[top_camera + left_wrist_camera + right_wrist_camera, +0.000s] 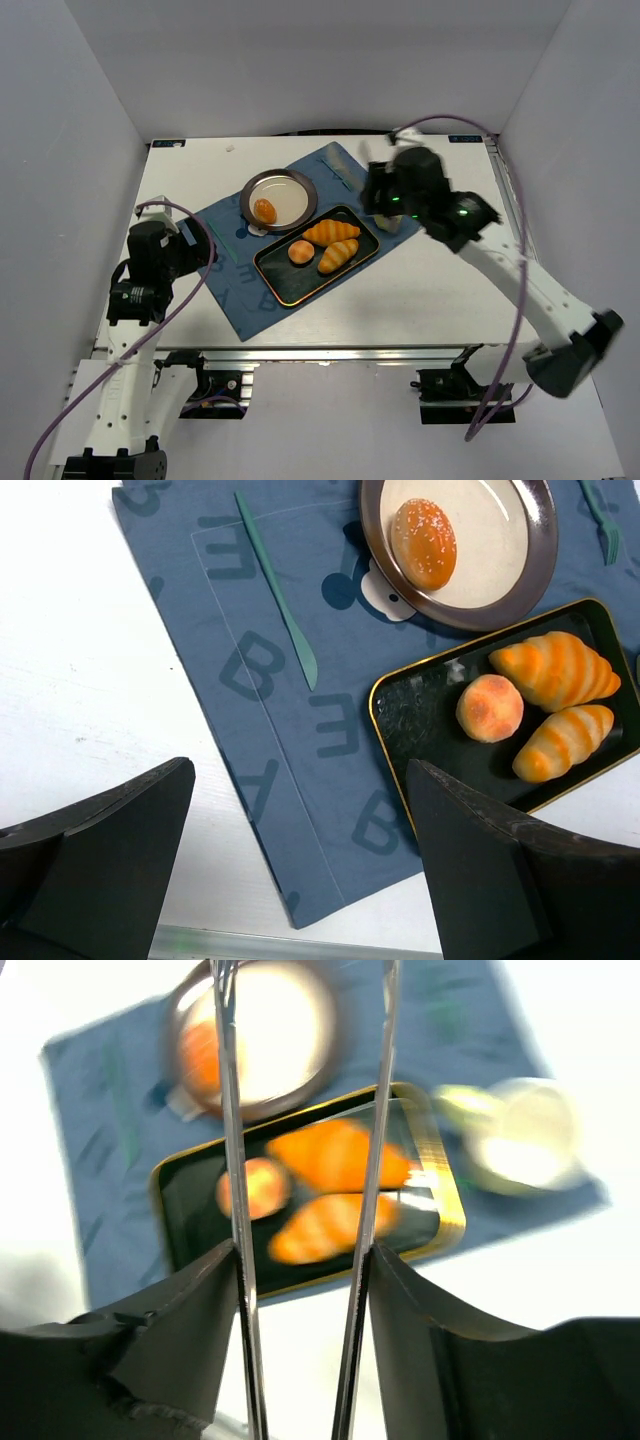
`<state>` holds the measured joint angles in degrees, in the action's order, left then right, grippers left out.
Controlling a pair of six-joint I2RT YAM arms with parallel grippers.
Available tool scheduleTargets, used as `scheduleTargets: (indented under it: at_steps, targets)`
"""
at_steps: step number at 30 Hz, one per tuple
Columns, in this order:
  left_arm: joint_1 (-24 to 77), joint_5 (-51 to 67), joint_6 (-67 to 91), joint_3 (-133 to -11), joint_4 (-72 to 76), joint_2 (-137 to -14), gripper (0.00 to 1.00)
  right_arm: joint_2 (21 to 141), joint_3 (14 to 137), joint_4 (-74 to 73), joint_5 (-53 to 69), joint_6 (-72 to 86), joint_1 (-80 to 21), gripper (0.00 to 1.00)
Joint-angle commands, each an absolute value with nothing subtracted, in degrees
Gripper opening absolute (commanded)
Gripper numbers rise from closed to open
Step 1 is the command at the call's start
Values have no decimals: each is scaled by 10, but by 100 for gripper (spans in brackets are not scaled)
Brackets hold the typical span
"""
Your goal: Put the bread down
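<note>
The bread (265, 209) is a small oval golden roll lying in the round dark-rimmed plate (304, 190) on the blue mat; the left wrist view shows the bread (423, 542) at the plate's left side. My right gripper (376, 192) hovers above the mat's far right part, shut on a pair of metal tongs (228, 1110). The two tong arms run up past my right gripper (303, 1260) with nothing between them, and their tips are out of view. My left gripper (300, 860) stands open over the mat's left edge, holding nothing.
A black gold-rimmed tray (275, 273) holds a small round bun (300, 251) and two long striped breads (331, 232). A pale cup (392, 222) stands by the tray's right end. A green knife (280, 600) and fork (600, 520) lie on the mat (300, 740).
</note>
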<state>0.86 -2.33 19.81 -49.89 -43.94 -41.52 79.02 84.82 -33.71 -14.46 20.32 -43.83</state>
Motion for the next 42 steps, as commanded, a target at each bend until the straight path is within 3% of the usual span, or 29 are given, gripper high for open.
scheduleTargets:
  at_steps: [1,8,11,15,29,37,42]
  targets:
    - [9,-18,200,-522,-448,-403,98,697,812,-325,-173,200,-355,60]
    - [9,-11,205,-521,-444,-403,98,700,822,-320,-113,144,-155,60]
    - [9,-1,205,-520,-436,-404,94,777,852,-297,-71,128,-69,58]
    - [9,14,203,-516,-426,-404,95,869,897,-263,-54,113,-24,59]
    - [9,24,197,-516,-393,-439,97,1207,1037,-208,-54,93,15,59]
    - [9,19,188,-494,-385,-443,97,1279,1062,-190,-88,86,17,60]
    - [9,18,185,-491,-388,-441,97,1295,1066,-196,-90,76,22,70]
